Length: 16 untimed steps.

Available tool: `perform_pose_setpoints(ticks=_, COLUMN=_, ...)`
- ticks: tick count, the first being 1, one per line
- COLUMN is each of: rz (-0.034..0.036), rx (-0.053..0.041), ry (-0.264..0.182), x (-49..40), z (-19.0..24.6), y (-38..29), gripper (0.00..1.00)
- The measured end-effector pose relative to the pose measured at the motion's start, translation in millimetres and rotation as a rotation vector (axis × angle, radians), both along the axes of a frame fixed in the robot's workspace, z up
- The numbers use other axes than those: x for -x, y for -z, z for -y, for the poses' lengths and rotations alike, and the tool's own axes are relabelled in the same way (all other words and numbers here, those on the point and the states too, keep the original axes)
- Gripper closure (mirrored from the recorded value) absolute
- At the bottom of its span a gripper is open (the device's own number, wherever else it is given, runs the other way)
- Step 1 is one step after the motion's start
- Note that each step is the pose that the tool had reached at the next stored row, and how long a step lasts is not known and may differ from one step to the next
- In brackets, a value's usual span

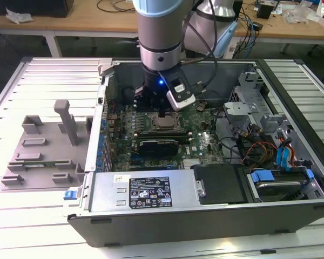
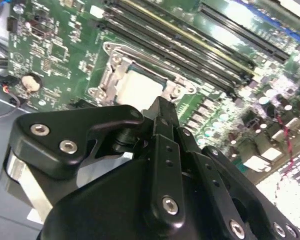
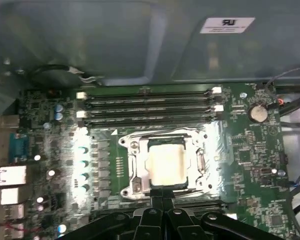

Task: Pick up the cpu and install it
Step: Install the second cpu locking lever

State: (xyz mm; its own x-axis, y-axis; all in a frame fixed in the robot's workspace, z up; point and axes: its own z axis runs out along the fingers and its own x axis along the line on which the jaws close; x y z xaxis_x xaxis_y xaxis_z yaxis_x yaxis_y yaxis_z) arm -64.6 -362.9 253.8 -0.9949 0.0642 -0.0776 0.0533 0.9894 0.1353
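Placement step seems done: cpu (image 3: 166, 165) lies in the socket (image 3: 135, 167), gripper (image 3: 162, 200) closed and empty just above it; latching calls for care.

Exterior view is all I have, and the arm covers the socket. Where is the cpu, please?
Observer: In the first wrist view the cpu lies flat inside the socket frame, pale top up.
Operator: And where is the gripper against the chip?
Observer: The gripper has its tip at the cpu's edge away from the memory slots. I cannot tell whether it touches.
Operator: Are those slots filled?
Observer: In the first wrist view they look empty.
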Motion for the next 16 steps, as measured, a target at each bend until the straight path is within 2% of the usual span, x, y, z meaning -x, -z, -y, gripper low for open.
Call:
perform_pose_setpoints(ticks=5, rz=0.0000, rx=0.0116, ry=0.003, x=-18.5, z=-5.4, y=0.4, gripper=0.89)
perform_pose_setpoints(ticks=6, rz=0.0000, rx=0.0117, ry=0.004, x=-18.9, z=-10.2, y=0.5, gripper=0.89)
perform_pose_setpoints(ticks=7, rz=-0.0001, rx=0.0120, ry=0.004, x=-18.9, z=-13.0, y=0.5, gripper=0.89)
perform_pose_setpoints(ticks=16, rz=0.0000, rx=0.0124, ry=0.004, x=-18.9, z=-13.0, y=-1.2, gripper=0.89)
